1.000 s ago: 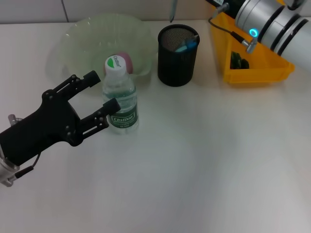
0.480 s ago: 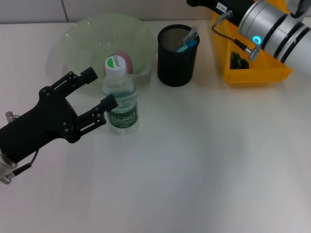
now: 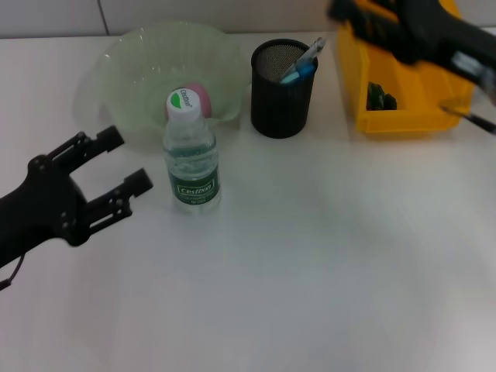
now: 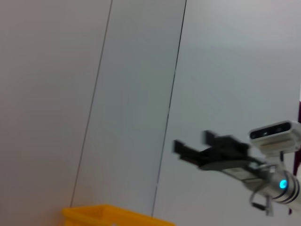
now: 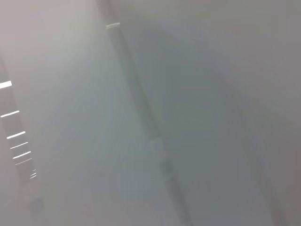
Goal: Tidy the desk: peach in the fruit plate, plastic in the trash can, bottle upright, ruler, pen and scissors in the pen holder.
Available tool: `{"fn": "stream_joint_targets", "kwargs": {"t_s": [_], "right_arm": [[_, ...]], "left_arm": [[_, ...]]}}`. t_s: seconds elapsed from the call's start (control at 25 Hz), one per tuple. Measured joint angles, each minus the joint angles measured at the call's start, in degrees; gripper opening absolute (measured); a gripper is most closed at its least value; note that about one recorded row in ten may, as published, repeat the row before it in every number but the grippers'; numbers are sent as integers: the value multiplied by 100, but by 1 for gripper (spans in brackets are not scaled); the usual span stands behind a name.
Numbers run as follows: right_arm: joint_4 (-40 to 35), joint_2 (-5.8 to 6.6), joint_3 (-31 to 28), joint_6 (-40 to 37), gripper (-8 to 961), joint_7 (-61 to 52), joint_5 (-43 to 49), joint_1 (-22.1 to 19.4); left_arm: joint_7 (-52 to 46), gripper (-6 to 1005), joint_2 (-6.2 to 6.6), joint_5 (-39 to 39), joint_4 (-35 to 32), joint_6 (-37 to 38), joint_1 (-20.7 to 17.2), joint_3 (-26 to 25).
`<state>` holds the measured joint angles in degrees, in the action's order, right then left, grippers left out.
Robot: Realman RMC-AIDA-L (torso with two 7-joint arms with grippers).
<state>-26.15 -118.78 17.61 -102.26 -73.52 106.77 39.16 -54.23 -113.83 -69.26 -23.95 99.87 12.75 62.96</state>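
the left claw (image 3: 116, 164) is well above the left side of the table (image 3: 325, 256). its black arm comes in from the left edge and points toward the bottle (image 3: 191, 153). its two fingers (image 3: 108, 138) are spread wide with nothing between them. the claw is near the bottle but not touching it.

the bottle stands upright on the table, with its white and green cap on top. just behind it is the pale green fruit plate (image 3: 132, 58). the pink peach (image 3: 198, 94) lies in the plate, partly hidden by the bottle cap.

to the right of the plate stands the black mesh pen holder (image 3: 284, 89). a blue thing and a thin grey thing stick out of its top, leaning to the right. i cannot tell which tools they are.

the yellow trash can (image 3: 403, 101) sits at the back right, with something dark inside it.

the right claw (image 3: 364, 19) is up high over the trash can, at the top right of the head view. it is too blurry there to tell how its fingers stand. in the left wrist view the right claw (image 4: 188, 148) is far off in front of a grey wall, and its black fingers look held apart with nothing in them.
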Motion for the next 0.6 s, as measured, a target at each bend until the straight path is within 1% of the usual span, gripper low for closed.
{"fn": "stream_joint_targets", "kwargs": {"t_s": [0.08,0.12,0.16,0.2,0.28,0.32,0.36,0.4,0.52,0.6], "right_arm": [[-368,29,384,-628,723,-102,6,-299],[-368,29,384,-628,748,-102,6,-299],[-624,69,846,-1107,774,-156,23,-600],[-624,69,846,-1107,774,-156,23,-600],[-756,86,1249,-1391,774,-101,28,-867],[-799,88,1485,-1475,774,-27,30,-1020],[-819,70,1858,-1498,774,162,32,-1243],[-819,70,1858,-1498,774,162,32,-1243],[-718,0,2091,-1409,775,482,37,-1447],[-443,-23,2121,-1262,775,735,46,-1524]], "left_arm": [[-28,773,23,-51,-10,25,-12,-2],[-28,773,23,-51,-10,25,-12,-2],[-111,773,85,-184,-36,96,-46,-20],[-166,773,130,-272,-46,143,-64,-24],[-256,773,219,-499,-52,270,-94,-26],[-272,773,241,-552,-52,296,-104,-28],[-286,773,258,-610,-49,316,-111,-31],[-295,773,273,-667,-46,327,-125,-34],[-297,773,285,-794,-39,330,-172,-37],[-297,773,289,-803,-23,320,-185,-41]]}}
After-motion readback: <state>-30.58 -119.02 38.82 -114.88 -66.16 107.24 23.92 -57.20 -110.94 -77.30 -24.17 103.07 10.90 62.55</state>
